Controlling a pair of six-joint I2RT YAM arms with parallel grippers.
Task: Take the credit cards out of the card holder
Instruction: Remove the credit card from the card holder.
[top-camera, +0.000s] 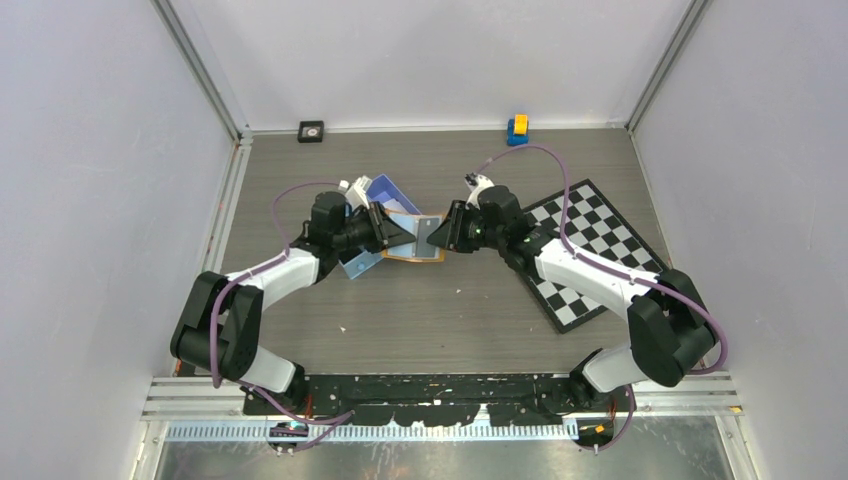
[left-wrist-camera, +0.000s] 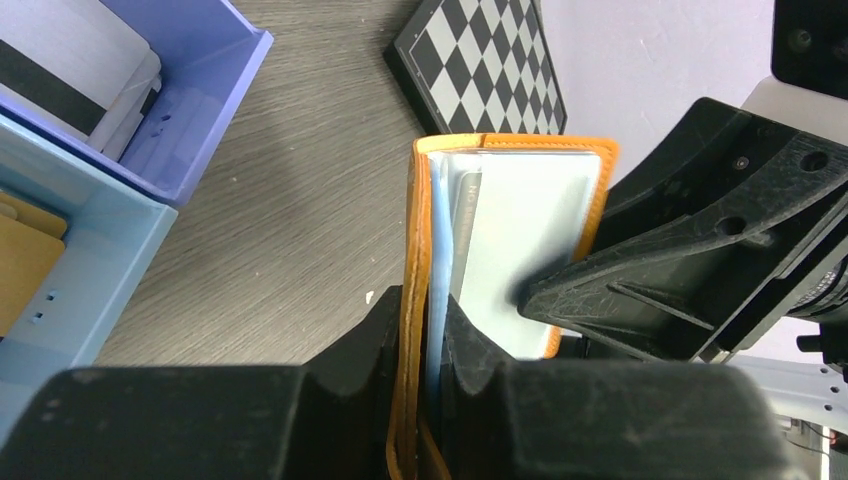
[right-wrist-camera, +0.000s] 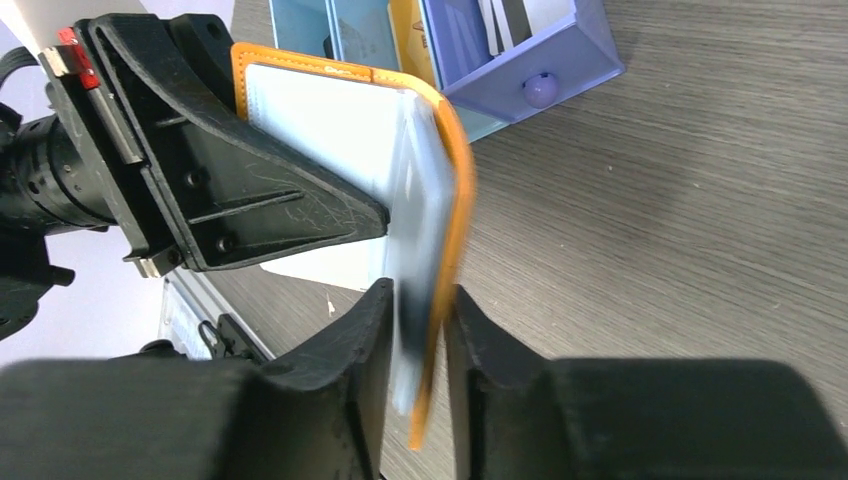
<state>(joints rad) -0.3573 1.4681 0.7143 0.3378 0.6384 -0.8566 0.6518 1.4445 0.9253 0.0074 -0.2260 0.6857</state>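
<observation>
Orange card holder (left-wrist-camera: 418, 220) in left gripper (left-wrist-camera: 420, 305)

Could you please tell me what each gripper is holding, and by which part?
The left gripper pinches the card holder by one end; the right gripper straddles the opposite end, grip unclear.

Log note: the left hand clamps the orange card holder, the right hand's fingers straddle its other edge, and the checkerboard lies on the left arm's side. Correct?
One error: the checkerboard lies on the side of the right arm, as the top external view shows. The rest holds.
</observation>
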